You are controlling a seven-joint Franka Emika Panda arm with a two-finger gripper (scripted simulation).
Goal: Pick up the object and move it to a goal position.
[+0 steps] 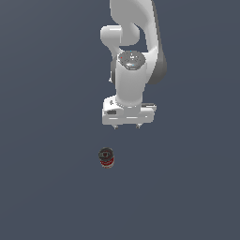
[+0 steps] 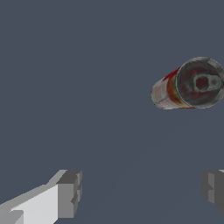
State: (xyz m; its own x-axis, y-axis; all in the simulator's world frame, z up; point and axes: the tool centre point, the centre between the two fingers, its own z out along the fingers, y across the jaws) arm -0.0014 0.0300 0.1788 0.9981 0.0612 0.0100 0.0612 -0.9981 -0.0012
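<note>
Hand [image 2: 141,192] fingers spread, empty; can [image 2: 188,84] apart, pull-tab only wrist-visible.

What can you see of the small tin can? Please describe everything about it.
The tin can is a small cylinder with a red-and-white label, a dark top with a pull tab and a silvery metal rim. It stands upright on the plain grey surface. Nothing touches it: the open gripper is apart from it.

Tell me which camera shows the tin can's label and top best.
The wrist view. There the tin can appears large, with its red-and-white label, dark top and silvery rim clear. In the exterior view the tin can is small, below the open pincer, with little detail.
</note>
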